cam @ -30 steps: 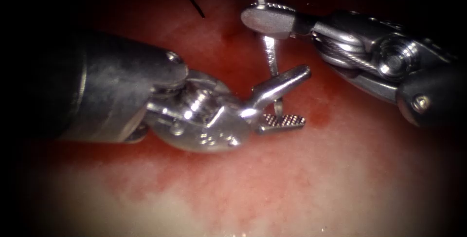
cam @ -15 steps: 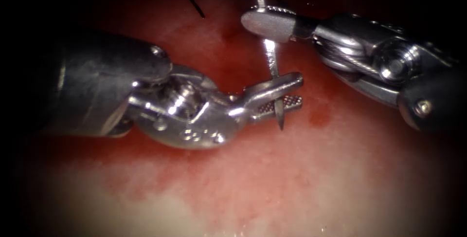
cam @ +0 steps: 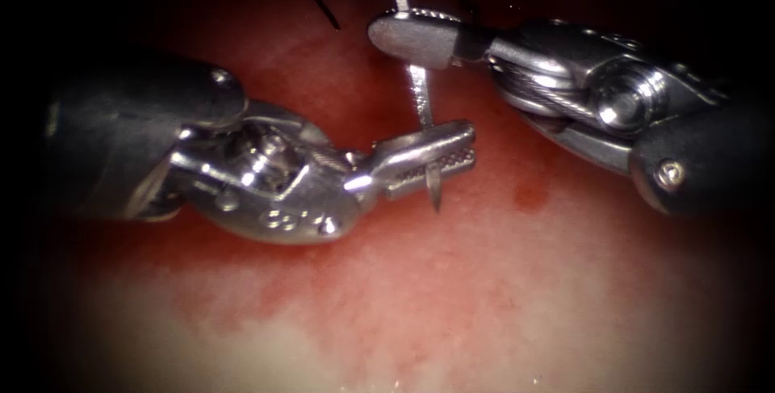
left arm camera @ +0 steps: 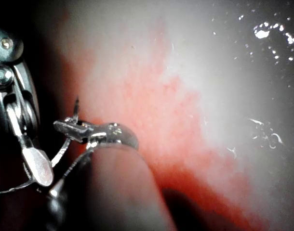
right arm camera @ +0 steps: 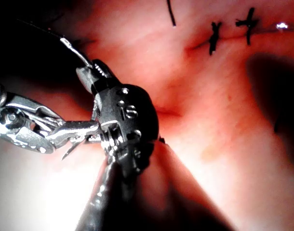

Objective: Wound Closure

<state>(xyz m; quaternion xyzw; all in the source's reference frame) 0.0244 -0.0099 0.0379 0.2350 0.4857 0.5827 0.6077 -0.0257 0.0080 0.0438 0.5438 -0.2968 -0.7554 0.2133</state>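
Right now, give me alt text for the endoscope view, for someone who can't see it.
Both tools grip one curved needle above the red-stained tissue, clear of it: the right tool holds it near the tail end, the left tool just behind the point. A cut thread end lies on the tissue behind them.

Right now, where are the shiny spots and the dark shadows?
Endoscope view: glints on the left tool, holding the needle near its tip, and right tool, holding it farther back, out of the tissue; dark edges. Left wrist view: sparkles on tissue. Right wrist view: shadow by the stitches.
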